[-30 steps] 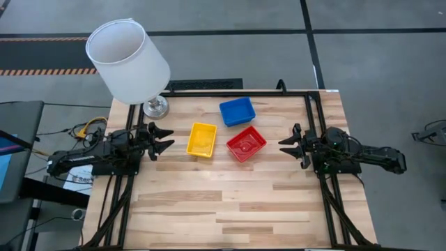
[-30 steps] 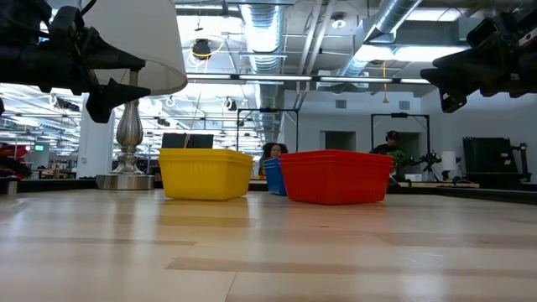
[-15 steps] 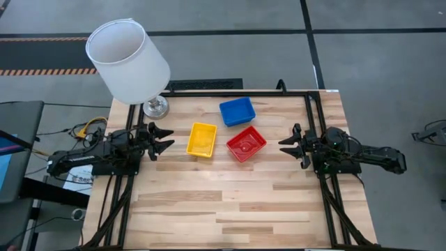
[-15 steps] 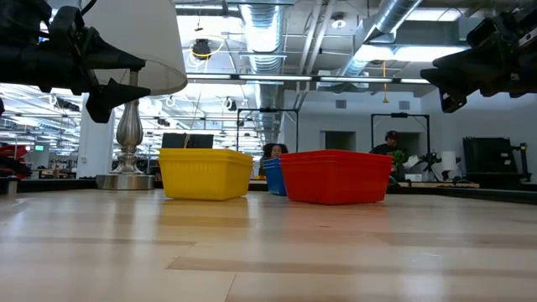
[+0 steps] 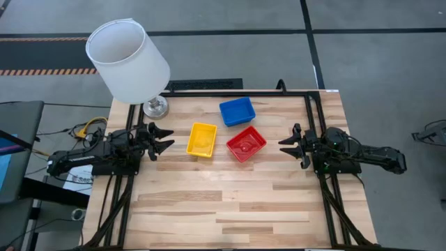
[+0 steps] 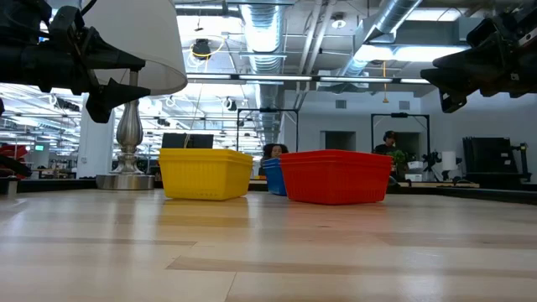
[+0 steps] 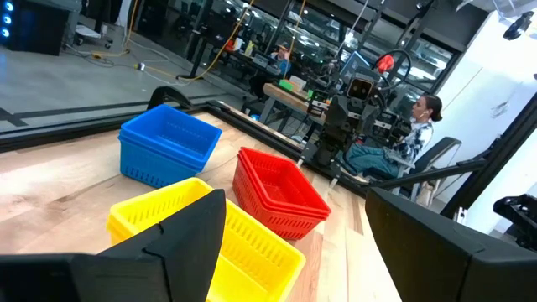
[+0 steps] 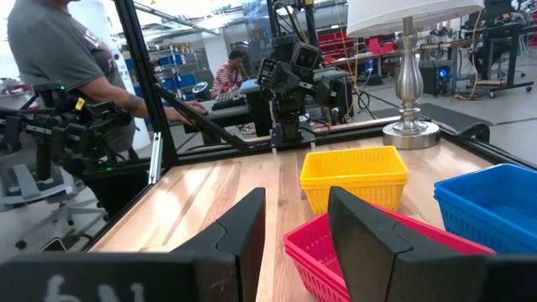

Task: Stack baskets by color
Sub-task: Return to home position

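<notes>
Three baskets rest on their bottoms at the table's middle: a yellow basket (image 5: 202, 139), a blue basket (image 5: 237, 111) beyond it, and a red basket (image 5: 246, 143) to the right. The low view shows the yellow basket (image 6: 205, 173) and red basket (image 6: 336, 176), with the blue one mostly hidden behind them. My left gripper (image 5: 164, 140) hovers open at the table's left edge, pointing level at the yellow basket (image 7: 210, 239). My right gripper (image 5: 286, 145) hovers open at the right edge, pointing level at the red basket (image 8: 336, 243). Neither touches anything.
A lamp with a white shade (image 5: 127, 61) stands on its silver base (image 5: 155, 107) at the table's far left corner. A black frame (image 5: 310, 104) runs along the far and side edges. People sit and stand in the room beyond. Bare wood (image 5: 223, 202) lies toward the near edge.
</notes>
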